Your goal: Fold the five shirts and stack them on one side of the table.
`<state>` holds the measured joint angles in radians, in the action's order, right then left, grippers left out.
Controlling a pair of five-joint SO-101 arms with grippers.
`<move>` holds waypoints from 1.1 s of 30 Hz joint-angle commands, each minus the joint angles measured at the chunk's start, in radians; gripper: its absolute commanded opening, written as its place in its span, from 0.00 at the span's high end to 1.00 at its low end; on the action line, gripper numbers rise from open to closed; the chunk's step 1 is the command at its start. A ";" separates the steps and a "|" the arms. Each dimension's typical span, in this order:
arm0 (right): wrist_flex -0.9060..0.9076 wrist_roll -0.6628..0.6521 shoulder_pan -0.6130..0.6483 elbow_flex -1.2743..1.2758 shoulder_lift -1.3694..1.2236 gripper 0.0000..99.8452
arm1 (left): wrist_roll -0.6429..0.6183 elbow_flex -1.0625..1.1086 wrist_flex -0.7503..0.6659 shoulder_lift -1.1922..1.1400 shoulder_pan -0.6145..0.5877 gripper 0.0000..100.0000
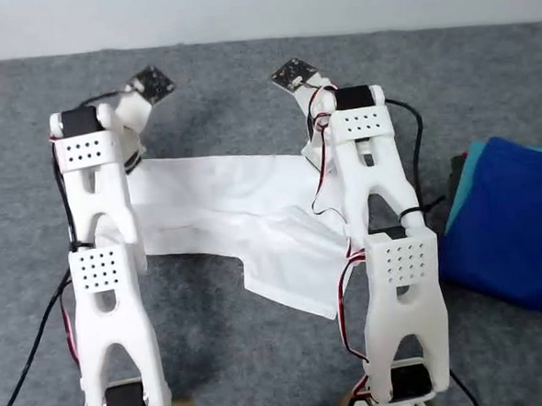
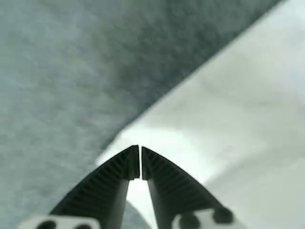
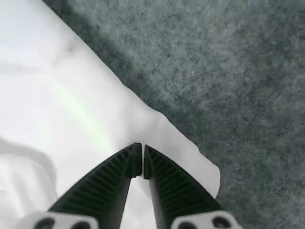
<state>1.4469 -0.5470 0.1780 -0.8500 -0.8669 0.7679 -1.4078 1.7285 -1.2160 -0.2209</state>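
Note:
A white shirt (image 1: pixel 234 205) lies crumpled across the grey table (image 1: pixel 228 95) between the two arms. My left gripper (image 2: pixel 140 150) is shut with its tips pinching the shirt's (image 2: pixel 238 109) far edge on the left side. My right gripper (image 3: pixel 142 148) is shut in the same way on a far corner of the shirt (image 3: pixel 57 105) on the right side. From above, the left arm (image 1: pixel 95 177) and right arm (image 1: pixel 369 151) cover both of these far corners. A loose flap of the shirt hangs toward the near side at the middle.
A stack of folded blue and teal shirts (image 1: pixel 511 216) rests at the table's right edge, close to the right arm. Bare grey felt lies beyond the shirt and in front of it between the arm bases.

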 commanded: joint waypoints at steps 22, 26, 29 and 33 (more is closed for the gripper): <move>0.147 0.014 0.039 -0.057 0.091 0.99 | 0.005 -0.018 0.031 0.158 0.031 0.98; 0.266 0.015 0.084 -0.057 0.096 0.99 | 0.005 0.216 0.031 0.272 0.075 0.98; 0.340 0.018 0.110 -0.052 0.091 0.99 | 0.008 0.455 0.029 0.373 0.103 0.98; 0.348 0.097 0.120 -0.043 0.097 0.99 | 0.035 0.707 0.025 0.471 0.117 0.98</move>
<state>1.7507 -0.4933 0.2915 -0.8531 -0.8485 0.7833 -0.8431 1.7315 -0.8692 -0.1135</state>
